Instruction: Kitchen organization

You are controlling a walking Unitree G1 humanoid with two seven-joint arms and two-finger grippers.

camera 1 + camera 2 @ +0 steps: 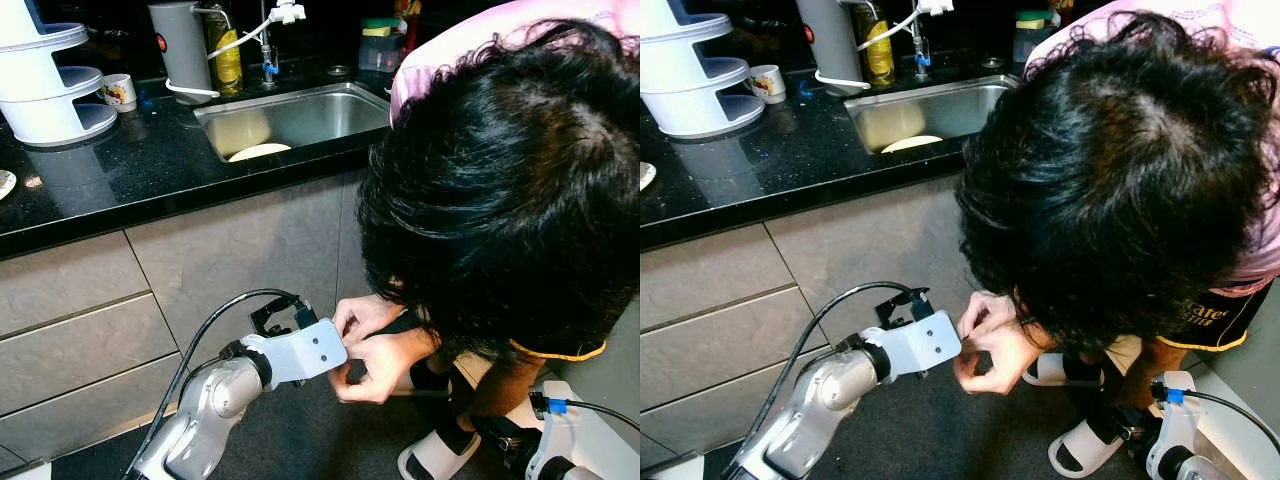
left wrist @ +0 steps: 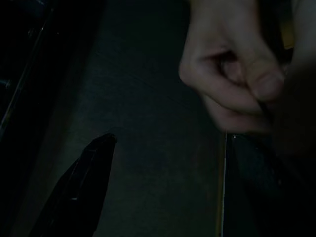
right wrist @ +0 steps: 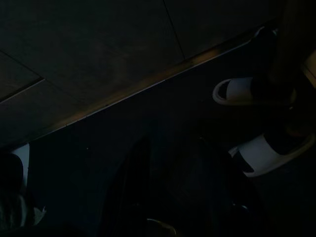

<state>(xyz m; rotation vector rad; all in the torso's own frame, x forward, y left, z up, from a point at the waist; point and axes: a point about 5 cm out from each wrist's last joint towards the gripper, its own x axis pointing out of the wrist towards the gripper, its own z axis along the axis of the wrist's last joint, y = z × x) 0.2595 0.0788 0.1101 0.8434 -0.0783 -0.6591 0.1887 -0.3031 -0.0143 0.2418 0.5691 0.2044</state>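
Note:
A person [image 1: 510, 180] bends low in front of me, head down. Both of the person's hands [image 1: 370, 345] are at the tip of my raised left arm, just past its white wrist plate [image 1: 305, 352]. In the left wrist view my left gripper [image 2: 173, 173] is open, its two black fingers [image 2: 89, 182] wide apart with mostly the grey cabinet front between them. One hand [image 2: 232, 84] pinches something small just beyond the fingers. My right arm [image 1: 560, 440] hangs low at the right; its wrist view is very dark.
A black countertop [image 1: 120, 180] runs above grey drawer fronts [image 1: 70, 320]. It holds a steel sink [image 1: 300, 115] with a pale plate [image 1: 258, 152], a white tiered rack [image 1: 45, 80], a mug [image 1: 120, 92], a grey cylinder [image 1: 182, 45] and a bottle [image 1: 227, 55]. The person's white slippers [image 3: 256, 153] stand on the dark floor.

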